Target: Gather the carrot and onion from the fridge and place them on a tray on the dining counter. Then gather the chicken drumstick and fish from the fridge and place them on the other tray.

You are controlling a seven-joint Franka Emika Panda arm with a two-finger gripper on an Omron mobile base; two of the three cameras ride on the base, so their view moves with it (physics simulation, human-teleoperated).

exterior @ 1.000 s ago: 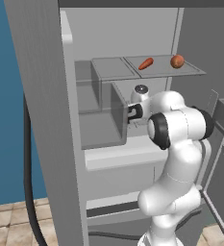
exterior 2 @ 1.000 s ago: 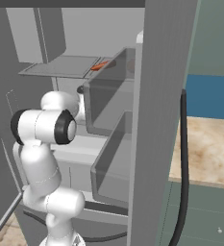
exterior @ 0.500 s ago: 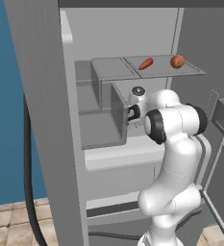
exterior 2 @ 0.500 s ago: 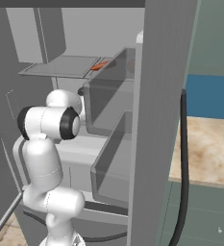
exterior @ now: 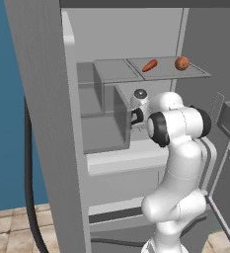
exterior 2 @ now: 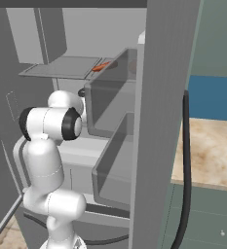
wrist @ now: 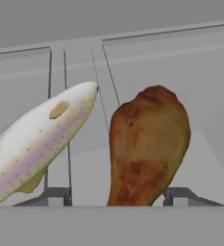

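Note:
In the hand view a brown chicken drumstick (wrist: 147,149) stands close in front of me, with a pale speckled fish (wrist: 41,144) leaning to its left on the grey fridge shelf. My gripper (wrist: 116,194) is open. Its fingertips (wrist: 180,194) stand either side of the drumstick's narrow lower end, with a gap showing on the left side. In the left base view my hand (exterior: 136,116) reaches into the fridge behind a door bin. An orange carrot (exterior: 149,65) and a brown onion (exterior: 181,63) lie on the upper shelf; the carrot (exterior 2: 102,66) also shows from the right.
The open fridge door (exterior: 42,123) stands at the left, and its clear bins (exterior: 106,123) are close beside my hand. A black handle is on the door. A marbled counter (exterior 2: 212,151) lies to the right of the fridge.
My elbow has edged slightly to the left. The carrot and onion have stayed where they were on the upper shelf.

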